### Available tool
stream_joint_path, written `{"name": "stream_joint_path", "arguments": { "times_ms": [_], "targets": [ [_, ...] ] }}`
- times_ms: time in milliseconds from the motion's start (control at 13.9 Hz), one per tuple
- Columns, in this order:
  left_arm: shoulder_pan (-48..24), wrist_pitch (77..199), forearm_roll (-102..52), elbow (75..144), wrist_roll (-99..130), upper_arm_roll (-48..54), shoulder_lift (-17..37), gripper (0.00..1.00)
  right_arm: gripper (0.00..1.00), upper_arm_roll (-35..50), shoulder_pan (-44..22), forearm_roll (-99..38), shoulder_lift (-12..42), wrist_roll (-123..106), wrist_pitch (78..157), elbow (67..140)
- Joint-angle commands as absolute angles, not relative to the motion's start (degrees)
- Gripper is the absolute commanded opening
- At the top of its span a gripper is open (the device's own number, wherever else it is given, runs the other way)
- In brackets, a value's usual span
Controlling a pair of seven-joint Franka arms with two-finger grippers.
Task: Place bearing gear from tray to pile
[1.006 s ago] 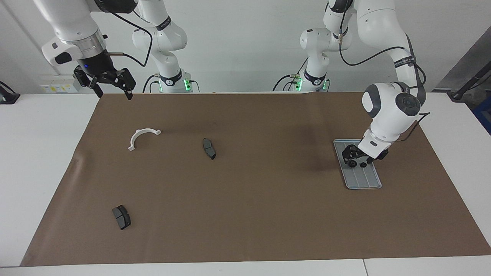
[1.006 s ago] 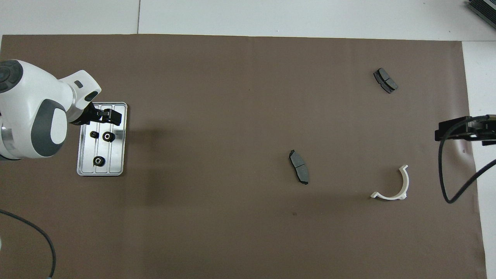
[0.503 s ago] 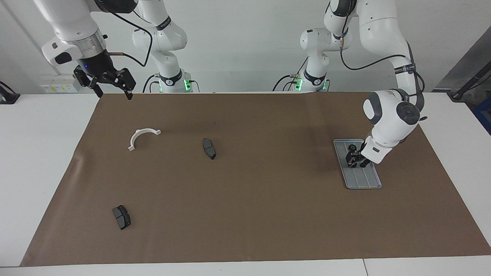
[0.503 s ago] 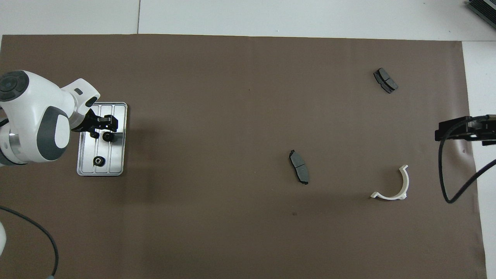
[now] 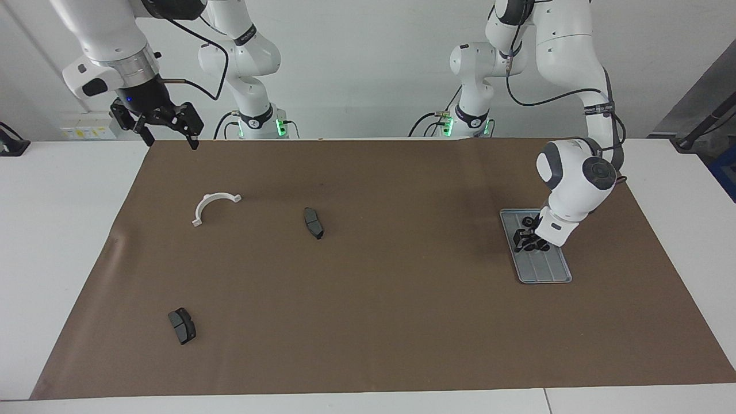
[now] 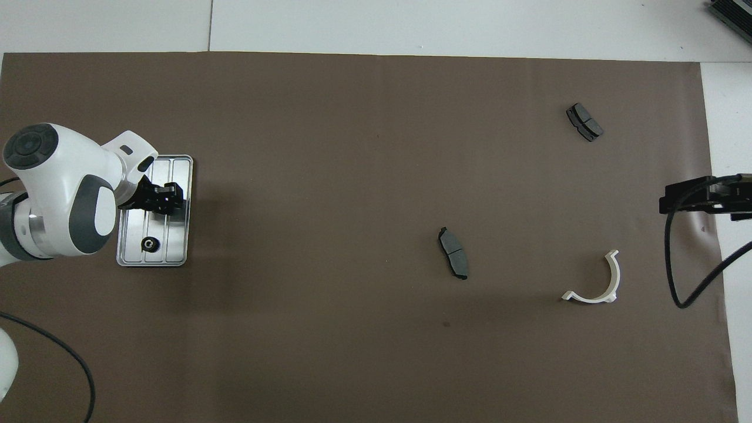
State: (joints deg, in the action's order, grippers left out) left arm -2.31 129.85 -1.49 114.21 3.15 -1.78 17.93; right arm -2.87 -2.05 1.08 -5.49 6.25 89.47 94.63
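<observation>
Left gripper (image 5: 530,246) is hanging low over the gears on the tray (image 5: 552,276), at the left arm's end; can't tell whether its jaws are gripping one. A neighbouring gear might get knocked. Right gripper (image 5: 167,127) is waiting, jaws apart.

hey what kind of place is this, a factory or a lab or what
Most likely a robotics lab bench: two white arms mounted at a table under a brown mat, with loose car parts laid out, a metal tray of gears and brake pads.
</observation>
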Motion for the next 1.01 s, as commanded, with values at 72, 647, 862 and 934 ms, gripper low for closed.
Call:
{"name": "stream_joint_path", "arguments": {
  "times_ms": [72,647,862,934],
  "targets": [
    [-2.29,131.40,-2.11,116.54,3.78,-1.76,16.44,0.49,1.00,-2.81,-1.93,0.09,-6.15,6.42,88.24,94.66],
    [-2.37,128.69,-2.11,113.49,3.95,-1.76,16.96,0.18,1.00,-2.81,-1.93,0.09,-6.07,6.42,88.24,94.66],
    [-4.12,116.93,-2.11,98.05,8.85,-1.50,21.26,0.18,1.00,-2.81,-1.93,0.09,-6.15,6.42,88.24,94.66],
    [-6.48,115.15,-2.02,95.56,11.84,-1.58,21.79,0.18,1.00,-2.81,-1.93,0.09,-6.15,6.42,88.24,94.66]
  ]
}}
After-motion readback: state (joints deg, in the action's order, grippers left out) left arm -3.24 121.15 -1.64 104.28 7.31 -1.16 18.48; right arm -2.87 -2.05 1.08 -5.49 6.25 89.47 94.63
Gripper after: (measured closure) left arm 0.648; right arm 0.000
